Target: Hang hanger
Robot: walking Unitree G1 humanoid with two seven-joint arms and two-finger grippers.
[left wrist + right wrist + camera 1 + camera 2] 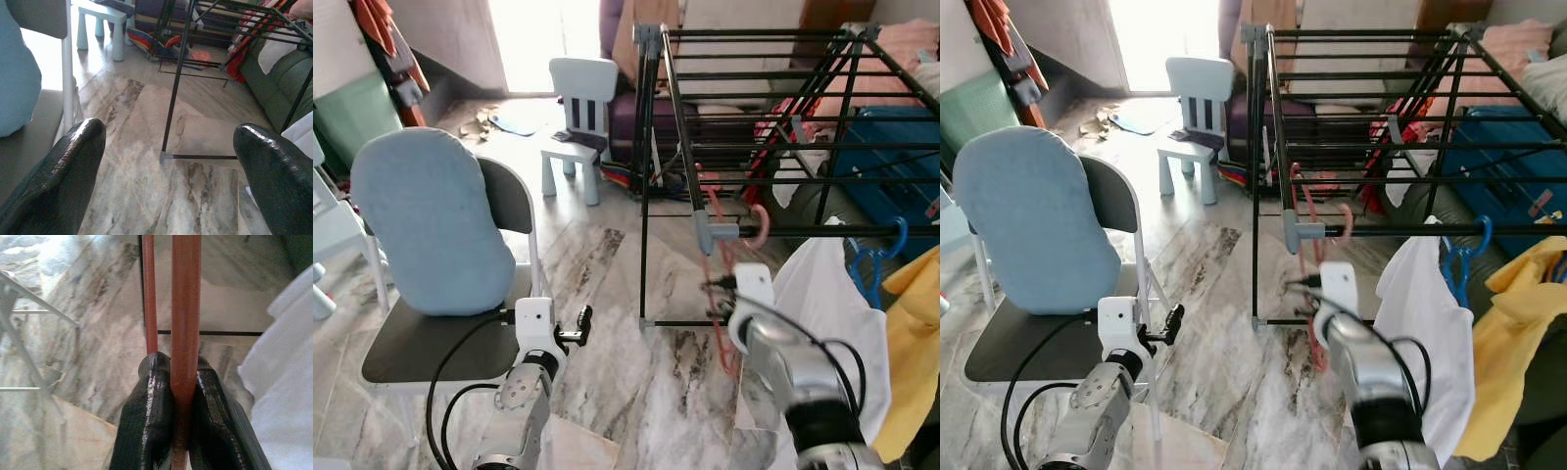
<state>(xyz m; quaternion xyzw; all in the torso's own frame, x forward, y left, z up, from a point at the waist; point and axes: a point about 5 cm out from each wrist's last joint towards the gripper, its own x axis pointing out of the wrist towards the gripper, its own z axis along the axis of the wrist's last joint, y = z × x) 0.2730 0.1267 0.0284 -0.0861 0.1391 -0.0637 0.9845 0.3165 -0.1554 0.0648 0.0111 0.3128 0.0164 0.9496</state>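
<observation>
Left eye view: right gripper (720, 294) at 4 o'clock, raised to the drying rack (666, 98) so the pink hanger (759, 227) hooks over the front rail; hook sits on the rail, body hanging below. Left gripper (579, 328) at 7 o'clock, idle by the chair (504, 196). Right eye view: same layout; white garment (1420, 294) and blue hanger (1464, 257) at 4 o'clock. Left wrist view: fingers (73, 161) spread wide, nothing between. Right wrist view: fingers (151, 401) clamp the hanger bar, likely steadying it before release. No readable writing.
</observation>
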